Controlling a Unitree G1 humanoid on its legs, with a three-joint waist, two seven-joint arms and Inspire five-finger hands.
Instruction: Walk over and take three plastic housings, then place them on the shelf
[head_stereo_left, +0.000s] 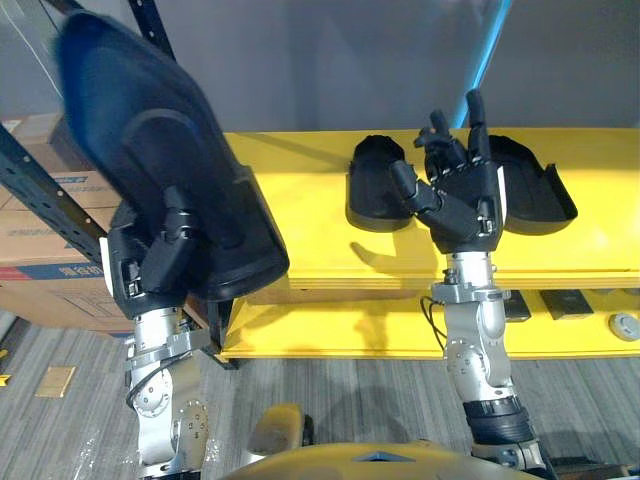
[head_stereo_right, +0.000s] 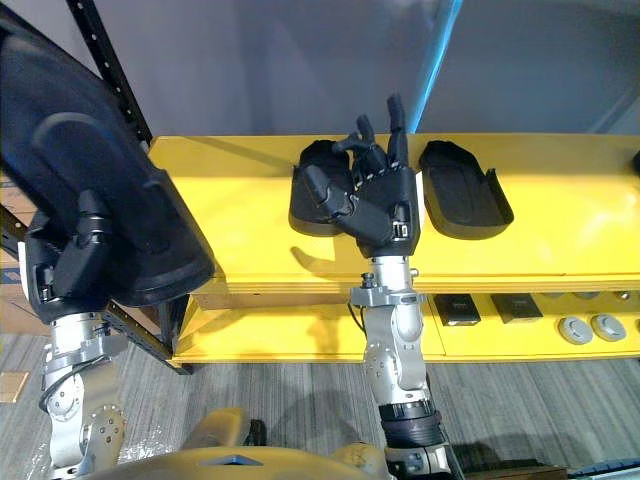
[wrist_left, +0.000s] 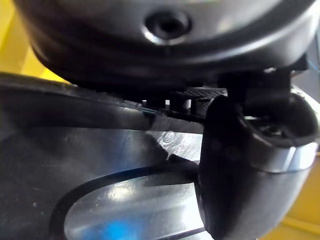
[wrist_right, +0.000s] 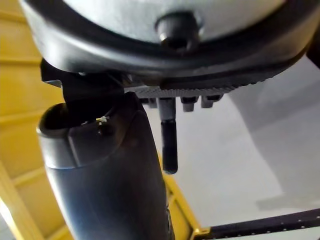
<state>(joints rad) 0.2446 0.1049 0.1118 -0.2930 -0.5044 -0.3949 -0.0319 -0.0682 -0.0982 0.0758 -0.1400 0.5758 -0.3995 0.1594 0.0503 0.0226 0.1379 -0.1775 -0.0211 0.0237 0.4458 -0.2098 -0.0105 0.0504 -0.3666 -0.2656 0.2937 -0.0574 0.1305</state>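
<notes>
My left hand (head_stereo_left: 150, 265) is shut on a large black plastic housing (head_stereo_left: 150, 150), held up tilted at the left end of the yellow shelf (head_stereo_left: 300, 180). Close up, my thumb (wrist_left: 235, 165) presses on its glossy inner face (wrist_left: 75, 165). Two more black housings lie side by side on the shelf top, one (head_stereo_left: 375, 185) just left of my right hand and one (head_stereo_left: 535, 185) just right of it. My right hand (head_stereo_left: 460, 205) is raised in front of them, open and holding nothing, fingers pointing up; its thumb (wrist_right: 110, 175) stands free.
Cardboard boxes (head_stereo_left: 40, 220) sit at the far left behind a dark rack upright (head_stereo_left: 40, 190). A lower yellow shelf level holds small flat dark parts (head_stereo_right: 500, 305) and round grey pieces (head_stereo_right: 590, 328). A grey wall backs the shelf.
</notes>
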